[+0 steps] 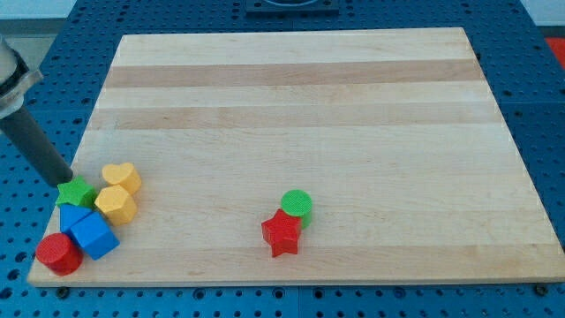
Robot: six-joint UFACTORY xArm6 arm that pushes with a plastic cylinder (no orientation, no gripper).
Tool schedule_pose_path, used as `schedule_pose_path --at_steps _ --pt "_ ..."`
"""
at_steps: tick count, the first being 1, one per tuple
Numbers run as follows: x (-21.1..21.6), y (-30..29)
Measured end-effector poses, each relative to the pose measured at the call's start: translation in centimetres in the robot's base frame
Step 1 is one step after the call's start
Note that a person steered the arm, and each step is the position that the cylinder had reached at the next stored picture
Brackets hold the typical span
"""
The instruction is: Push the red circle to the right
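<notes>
- Wooden board (291, 106) fills most of the frame.
- Red circle (58, 253) lies lower left, touching a blue block (94, 235).
- My tip (66, 181) touches the green star (77, 192); this tool grasps nothing.

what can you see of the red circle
The red circle is a short, matte red cylinder with a ridged side, lying flat near the wooden board's bottom-left corner in the view. It sits at the lower end of a cluster, touching or nearly touching the blue cube to its right. My tip is above it, beside the green star, not touching the circle.
</notes>
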State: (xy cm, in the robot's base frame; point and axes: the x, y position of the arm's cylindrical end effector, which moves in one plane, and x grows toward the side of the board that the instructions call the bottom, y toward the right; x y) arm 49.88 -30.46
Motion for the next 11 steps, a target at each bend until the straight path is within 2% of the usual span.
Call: schedule_pose_path --at_steps 2,7,11 --pt "1.0 0.0" --pt "10.4 0.2" --pt "11.9 2.4"
